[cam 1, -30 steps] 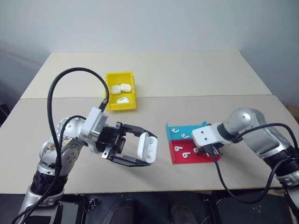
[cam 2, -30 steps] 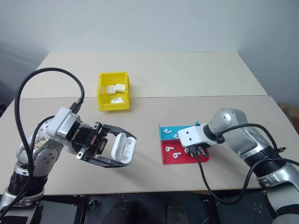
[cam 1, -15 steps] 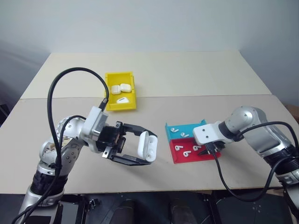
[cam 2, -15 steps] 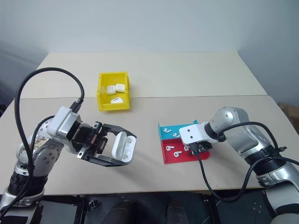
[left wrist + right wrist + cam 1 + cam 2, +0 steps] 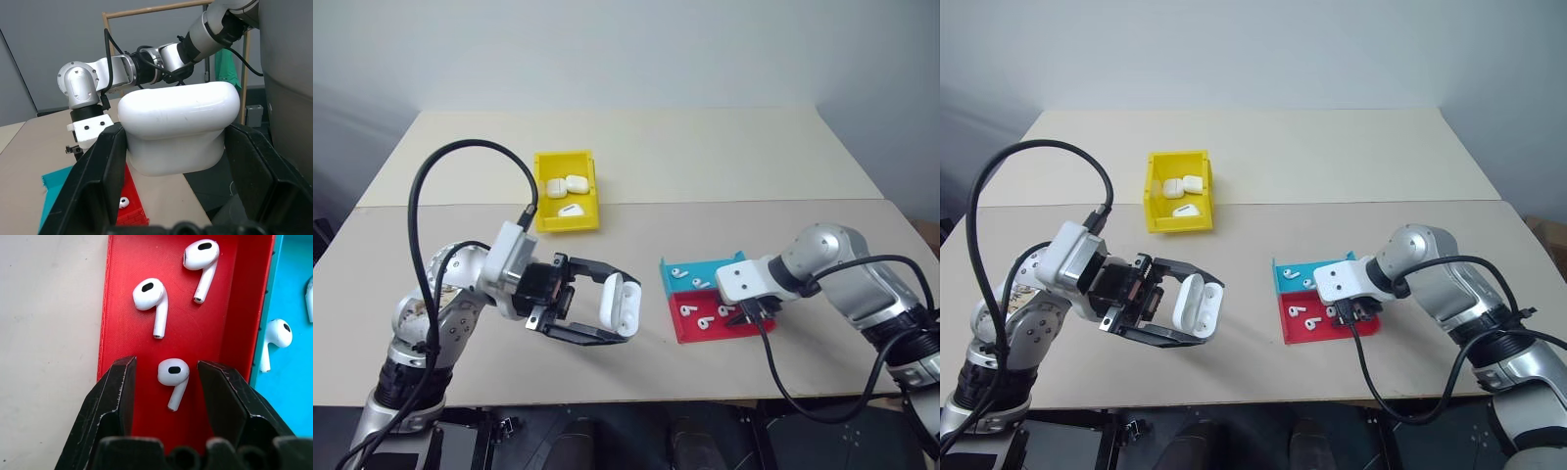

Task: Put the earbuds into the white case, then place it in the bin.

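My left gripper is shut on the white case, holding it above the table left of centre, with a black finger on each side of the case. Several earbuds lie in a flat tray, among them one on its red half and one on its blue half. My right gripper points down into the red half and stands open, its fingers either side of one earbud without touching it. The yellow bin sits at the back left.
Three white cases lie inside the bin. Two more earbuds lie on the red half just beyond my right fingers. A seam runs across the table behind the tray. Black cables loop over both arms.
My right gripper's fingers have spread wider over the red half of the tray. The left gripper and the case have not moved.
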You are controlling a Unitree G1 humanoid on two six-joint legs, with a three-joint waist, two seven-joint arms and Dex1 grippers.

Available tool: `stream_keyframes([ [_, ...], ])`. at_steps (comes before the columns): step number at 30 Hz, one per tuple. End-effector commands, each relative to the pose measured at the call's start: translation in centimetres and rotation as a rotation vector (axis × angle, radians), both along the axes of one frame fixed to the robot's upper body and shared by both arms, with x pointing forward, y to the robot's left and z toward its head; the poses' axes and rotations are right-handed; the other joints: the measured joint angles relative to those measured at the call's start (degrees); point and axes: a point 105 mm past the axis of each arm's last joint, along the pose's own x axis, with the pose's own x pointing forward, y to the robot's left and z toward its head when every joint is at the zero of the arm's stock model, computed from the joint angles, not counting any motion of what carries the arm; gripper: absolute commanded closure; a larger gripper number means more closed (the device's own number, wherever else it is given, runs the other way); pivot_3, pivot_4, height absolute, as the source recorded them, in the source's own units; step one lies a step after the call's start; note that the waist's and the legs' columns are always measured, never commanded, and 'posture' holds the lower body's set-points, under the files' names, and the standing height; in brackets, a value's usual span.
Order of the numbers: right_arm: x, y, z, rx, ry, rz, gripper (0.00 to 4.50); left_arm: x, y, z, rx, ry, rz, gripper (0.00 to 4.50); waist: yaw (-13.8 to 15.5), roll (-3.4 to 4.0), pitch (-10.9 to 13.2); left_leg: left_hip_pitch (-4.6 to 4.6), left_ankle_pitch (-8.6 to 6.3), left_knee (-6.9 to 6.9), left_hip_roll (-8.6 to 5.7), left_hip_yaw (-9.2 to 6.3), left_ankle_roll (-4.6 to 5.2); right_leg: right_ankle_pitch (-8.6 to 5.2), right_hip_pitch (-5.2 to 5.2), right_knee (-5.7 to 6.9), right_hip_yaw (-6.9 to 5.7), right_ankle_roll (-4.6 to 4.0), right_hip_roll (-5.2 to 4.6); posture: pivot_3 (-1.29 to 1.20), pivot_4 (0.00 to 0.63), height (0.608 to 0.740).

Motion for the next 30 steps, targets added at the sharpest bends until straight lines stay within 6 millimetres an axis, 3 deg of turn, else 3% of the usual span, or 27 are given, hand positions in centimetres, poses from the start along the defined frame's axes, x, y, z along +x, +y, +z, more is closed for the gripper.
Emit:
stream_keyframes([
  [1,0.6,-0.3,0.8,-0.013,-0.029,-0.019,2.07,-0.3,0.2,0.6,-0.008,-0.048,-0.003,1.72,0.0,0.0,0.0,0.0,0.0,0.0,0.0,0.0,0.0,0.0,0.0,0.0,0.0,0.0,0.0,0.0,0.15,0.74],
  [17,0.7,-0.6,0.5,-0.034,-0.005,-0.03,2.07,-0.2,0.5,0.3,-0.001,-0.056,0.005,1.72,-0.1,0.0,0.0,0.0,0.0,0.0,0.0,0.0,0.0,0.0,0.0,0.0,0.0,0.0,0.0,0.0,0.15,0.74],
  [21,0.8,-0.7,0.3,-0.039,-0.005,-0.036,2.9,-0.2,0.7,0.3,0.001,-0.058,0.009,1.72,0.0,0.0,0.0,0.0,0.0,0.0,0.0,0.0,0.0,0.0,0.0,0.0,0.0,0.0,0.0,0.0,0.15,0.74],
  [24,0.7,-0.7,0.5,-0.031,-0.008,-0.04,3.8,-0.2,0.7,0.3,0.002,-0.057,0.012,1.72,0.0,0.0,0.0,0.01,0.0,0.0,0.0,0.0,0.0,0.0,0.0,0.0,0.0,0.0,0.0,0.0,0.15,0.74],
  [30,0.6,-0.4,2.0,0.063,-0.016,-0.095,3.8,0.1,0.5,0.4,-0.004,-0.052,0.013,1.72,0.0,0.0,0.0,0.0,0.0,0.0,0.0,0.0,0.0,0.0,0.0,0.0,0.0,0.0,0.0,0.0,0.15,0.74],
])
